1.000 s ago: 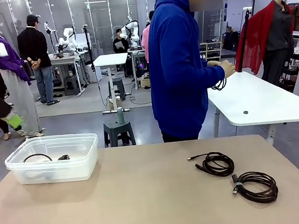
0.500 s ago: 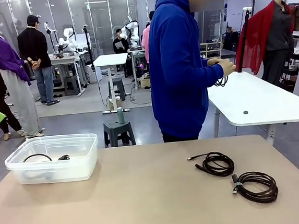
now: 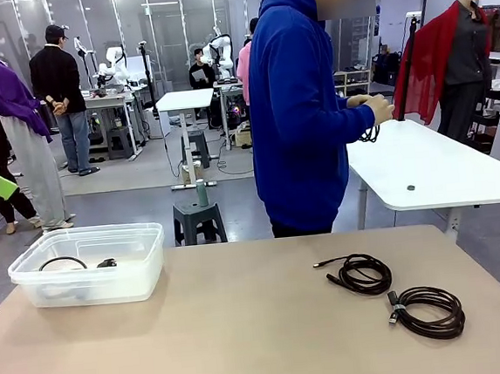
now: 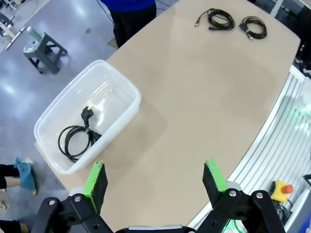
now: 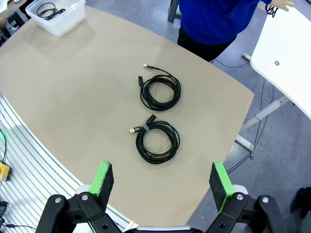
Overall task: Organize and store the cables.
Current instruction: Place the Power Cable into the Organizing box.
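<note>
- Clear rectangular plastic bin (image 3: 150, 248), table's left, held one coiled black cable (image 4: 73, 141), already stored.
- Left gripper (image 4: 154, 177) hung high above it, jaws wide, empty.
- Two black coiled cables (image 5: 158, 108) (image 5: 156, 160) lay at right, probably awaiting collection.
- Right gripper (image 5: 163, 182) hovered overhead, spread, empty.

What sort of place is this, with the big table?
Most likely a robotics lab or test hall. The left gripper and right gripper, both open, hang over the tan table, a red emergency stop button sits beside it, and white work tables stand on the floor behind.
</note>
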Available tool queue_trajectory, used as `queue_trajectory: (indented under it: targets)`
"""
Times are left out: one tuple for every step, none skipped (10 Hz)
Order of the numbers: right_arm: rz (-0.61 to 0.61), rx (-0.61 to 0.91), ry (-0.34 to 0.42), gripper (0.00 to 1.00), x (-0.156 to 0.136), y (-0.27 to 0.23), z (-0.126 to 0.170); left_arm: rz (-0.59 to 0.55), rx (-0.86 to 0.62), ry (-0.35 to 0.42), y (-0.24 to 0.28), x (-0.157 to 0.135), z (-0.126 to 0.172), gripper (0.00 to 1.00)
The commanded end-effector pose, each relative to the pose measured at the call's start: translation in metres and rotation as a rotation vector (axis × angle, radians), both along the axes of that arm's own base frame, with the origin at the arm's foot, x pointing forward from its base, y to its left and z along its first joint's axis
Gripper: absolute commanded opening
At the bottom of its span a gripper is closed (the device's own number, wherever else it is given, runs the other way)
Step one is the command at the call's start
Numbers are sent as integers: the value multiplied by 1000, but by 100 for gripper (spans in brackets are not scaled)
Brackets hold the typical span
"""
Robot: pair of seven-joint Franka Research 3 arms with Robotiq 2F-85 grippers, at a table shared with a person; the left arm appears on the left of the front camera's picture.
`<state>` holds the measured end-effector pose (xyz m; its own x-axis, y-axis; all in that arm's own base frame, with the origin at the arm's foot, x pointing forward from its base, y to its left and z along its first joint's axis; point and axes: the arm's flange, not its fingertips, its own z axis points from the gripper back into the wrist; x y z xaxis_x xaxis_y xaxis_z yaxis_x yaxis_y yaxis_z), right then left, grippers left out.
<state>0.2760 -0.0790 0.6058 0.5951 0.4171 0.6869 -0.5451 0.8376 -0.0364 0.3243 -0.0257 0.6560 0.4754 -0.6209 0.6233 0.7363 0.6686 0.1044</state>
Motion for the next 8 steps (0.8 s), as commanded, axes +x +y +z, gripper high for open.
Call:
queue_trajectory:
  targets:
    - [0,4,0,100,0,-1,-1,-3,20,7,1,0,-1,100]
    - [0,4,0,100,0,-1,-1,-3,20,7,1,0,-1,100]
    - [0,4,0,100,0,-1,-1,-3,20,7,1,0,-1,100]
    - [0,4,0,100,0,-1,-1,-3,20,7,1,0,-1,100]
    - [0,4,0,100,0,-1,-1,-3,20,7,1,0,-1,100]
    - [0,4,0,100,0,-1,-1,-3,20,7,1,0,-1,100]
    - [0,4,0,100,0,-1,-1,-3,20,7,1,0,-1,100]
    - [0,4,0,100,0,-1,-1,-3,20,7,1,0,-1,100]
